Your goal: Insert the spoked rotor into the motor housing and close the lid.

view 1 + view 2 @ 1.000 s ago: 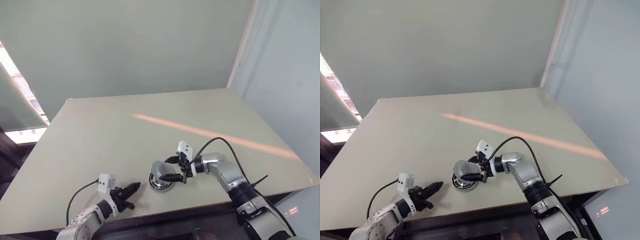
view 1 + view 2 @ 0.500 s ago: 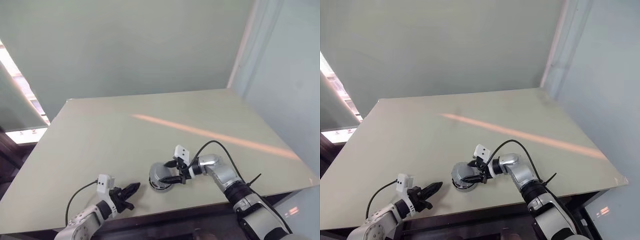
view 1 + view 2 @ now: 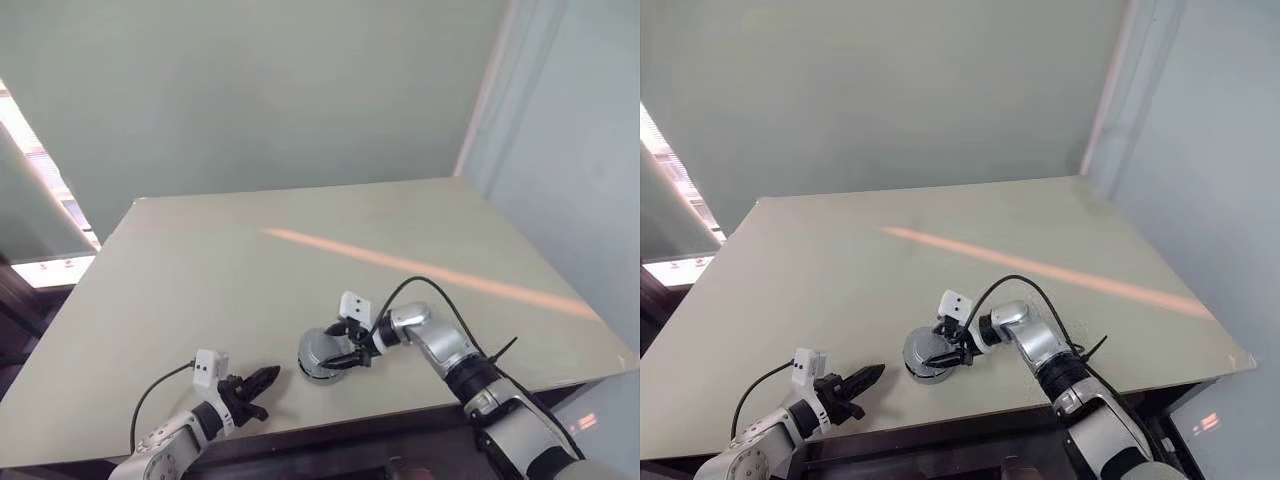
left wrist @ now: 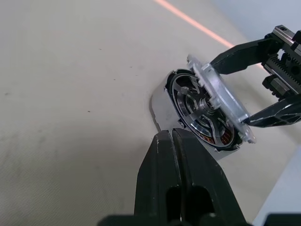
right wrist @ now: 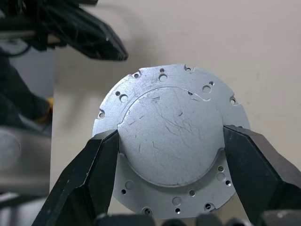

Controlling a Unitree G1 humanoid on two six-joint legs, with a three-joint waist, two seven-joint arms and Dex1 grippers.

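Near the pale bench's (image 3: 200, 270) front edge, the round dark-rimmed motor housing (image 4: 207, 129) with copper windings holds the silver spoked rotor (image 4: 190, 101). The right tool (image 5: 167, 141) clamps the scratched silver round lid (image 5: 171, 117), tilted against the housing's top. The left tool (image 3: 262, 380), clenched empty, rests just beside it.

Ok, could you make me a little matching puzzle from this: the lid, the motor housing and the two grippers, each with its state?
Things:
1 lid
2 motor housing
3 left gripper
4 right gripper

States:
A shut, holding nothing
B on the table, copper coils showing
C tilted over the housing
D gripping the lid

Pairs: 1-C, 2-B, 3-A, 4-D
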